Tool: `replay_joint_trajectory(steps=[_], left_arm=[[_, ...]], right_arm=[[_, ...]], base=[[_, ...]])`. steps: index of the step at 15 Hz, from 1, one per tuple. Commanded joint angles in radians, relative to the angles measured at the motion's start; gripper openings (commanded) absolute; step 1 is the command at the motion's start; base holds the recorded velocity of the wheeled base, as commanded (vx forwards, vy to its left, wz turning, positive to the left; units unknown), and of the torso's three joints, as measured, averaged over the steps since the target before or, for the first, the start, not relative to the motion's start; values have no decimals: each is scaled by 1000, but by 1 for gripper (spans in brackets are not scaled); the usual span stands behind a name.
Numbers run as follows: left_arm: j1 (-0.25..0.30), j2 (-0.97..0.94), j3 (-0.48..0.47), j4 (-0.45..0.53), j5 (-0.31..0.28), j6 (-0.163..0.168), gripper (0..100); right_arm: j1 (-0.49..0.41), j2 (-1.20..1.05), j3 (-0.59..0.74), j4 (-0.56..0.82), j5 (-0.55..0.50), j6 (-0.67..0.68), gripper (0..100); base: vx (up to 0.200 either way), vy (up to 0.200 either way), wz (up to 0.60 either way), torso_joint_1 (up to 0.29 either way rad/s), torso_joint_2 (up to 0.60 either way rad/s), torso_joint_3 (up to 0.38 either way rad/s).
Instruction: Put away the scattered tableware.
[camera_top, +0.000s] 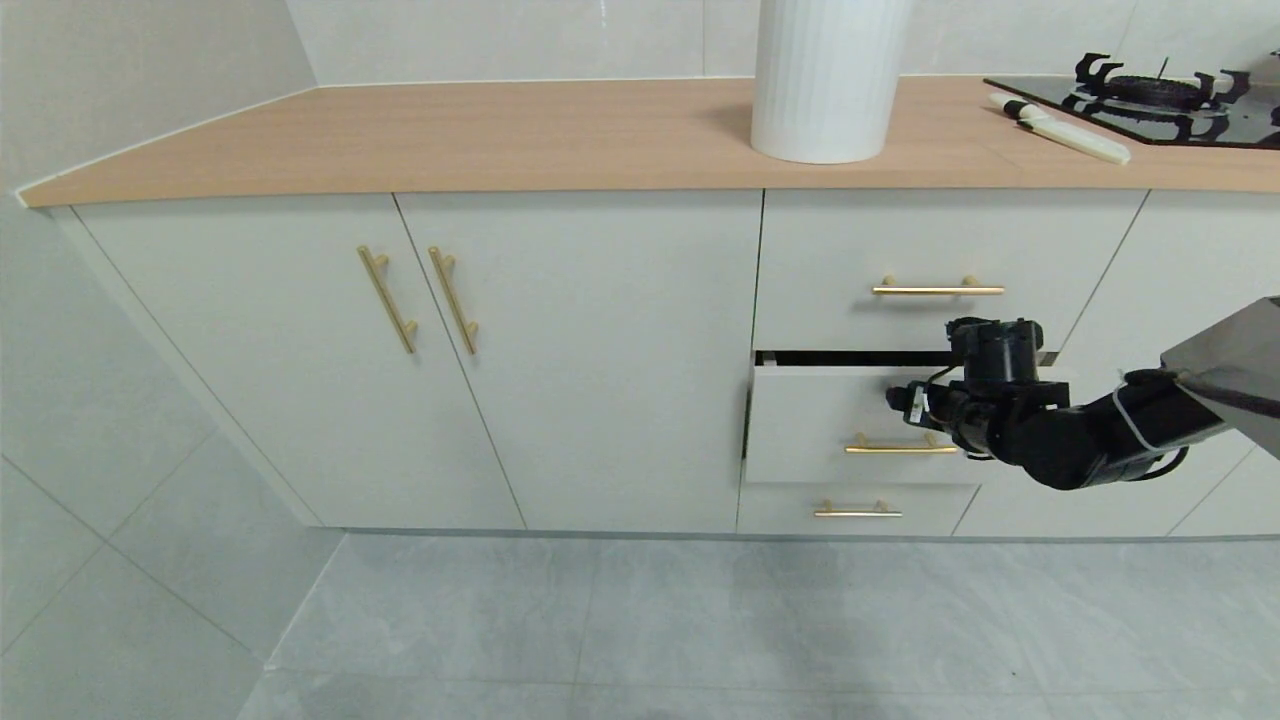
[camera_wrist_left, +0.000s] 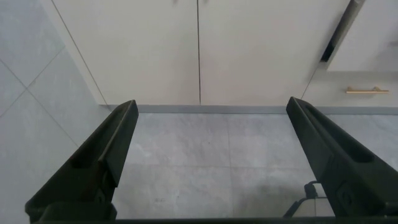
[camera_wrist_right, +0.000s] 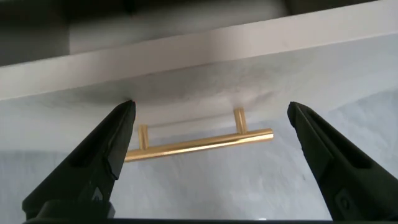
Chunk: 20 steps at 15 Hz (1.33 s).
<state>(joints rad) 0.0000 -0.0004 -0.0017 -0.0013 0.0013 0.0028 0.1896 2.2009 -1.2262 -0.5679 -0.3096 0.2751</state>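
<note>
Saw a white knife (camera_top: 1060, 127) lying flat on the wooden desk (camera_top: 500, 130) at the upper right of the head view, just beside the black stove (camera_top: 1150, 95). Saw a tall white jar (camera_top: 825, 80) standing upright on the desk at the top middle, well apart from the knife. Found the middle drawer (camera_top: 820, 420) at the lower right open a little, with a dark gap along its top. Found the right gripper (camera_top: 915, 400) (camera_wrist_right: 210, 109) right in front of that drawer, fingers spread wide and holding nothing, with the gold handle (camera_top: 900, 449) (camera_wrist_right: 199, 143) showing between them; could not tell if touching it. Found the left gripper (camera_wrist_left: 211, 104) spread wide too, holding nothing, above the grey floor (camera_wrist_left: 205, 162) near the cupboard doors (camera_wrist_left: 199, 50).
</note>
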Motion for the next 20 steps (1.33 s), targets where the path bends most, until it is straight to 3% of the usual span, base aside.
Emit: replay_joint_trajectory(steps=[1, 11, 20], left_arm=[[0, 0, 0, 0, 0, 0, 100], [0, 0, 0, 0, 0, 0, 100], [0, 0, 0, 0, 0, 0, 100]], right_arm=[[1, 26, -6, -20, 0, 10, 100], [-15, 105, -141, -46, -36, 119, 100], [-19, 125, -171, -47, -48, 133, 100]], base=[[0, 0, 0, 0, 0, 0], [0, 0, 0, 0, 0, 0], [0, 0, 0, 0, 0, 0]])
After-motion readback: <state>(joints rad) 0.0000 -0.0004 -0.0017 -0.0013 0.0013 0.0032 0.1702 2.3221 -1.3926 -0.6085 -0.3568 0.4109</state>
